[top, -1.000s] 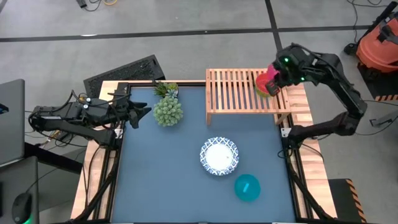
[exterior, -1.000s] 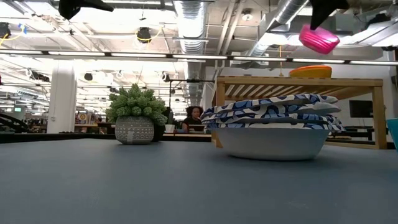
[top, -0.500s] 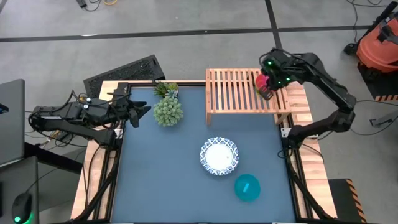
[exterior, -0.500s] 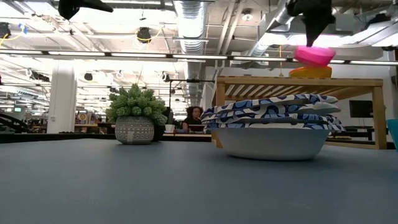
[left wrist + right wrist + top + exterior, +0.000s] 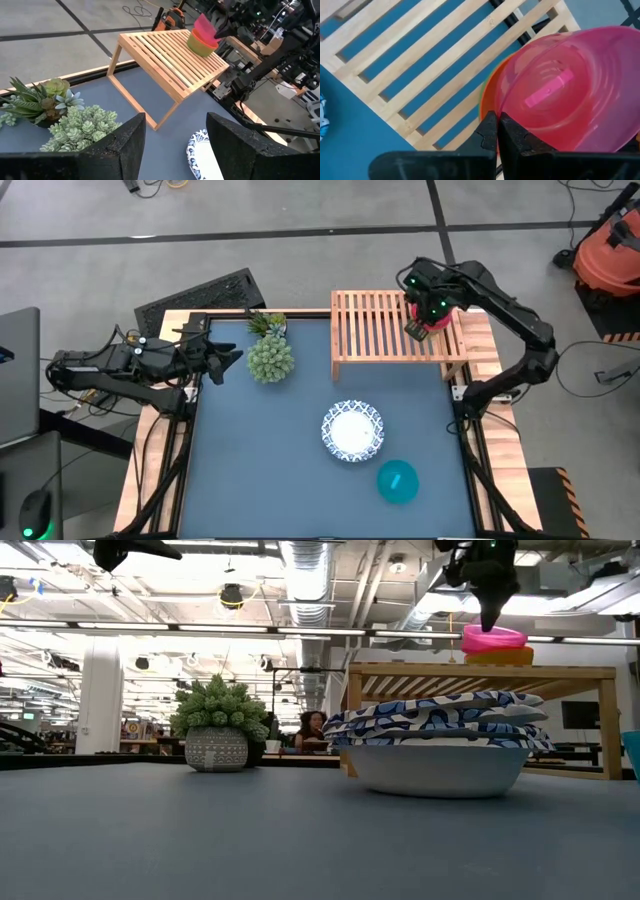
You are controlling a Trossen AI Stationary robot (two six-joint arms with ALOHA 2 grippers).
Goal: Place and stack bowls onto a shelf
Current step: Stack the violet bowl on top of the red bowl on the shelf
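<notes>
The light-wood shelf stands at the table's far right. On its right end sits an orange bowl in a green one, and a red-pink bowl rests in the orange bowl, slightly tilted. My right gripper is shut on the pink bowl from above. A stack of white bowls with blue rims and a teal bowl stand on the blue tabletop. My left gripper waits open at the table's left edge, touching nothing. My right gripper pinches the pink bowl's rim between its two fingers, one finger on the inner side and one on the outer. The fingers come from above, pointing steeply down. The bowl sits open side up, its underside in the orange bowl on the shelf.
A spiky potted plant stands at the far left of the tabletop, beside the shelf. The shelf's left and middle slats are bare. Beyond the table the low view shows a room with a person far off.
My right gripper has come down and toward the table's left, over the shelf's right end, and has rolled, staying shut. The pink bowl hung tilted above the shelf. It is now nearly level and nested in the orange bowl.
</notes>
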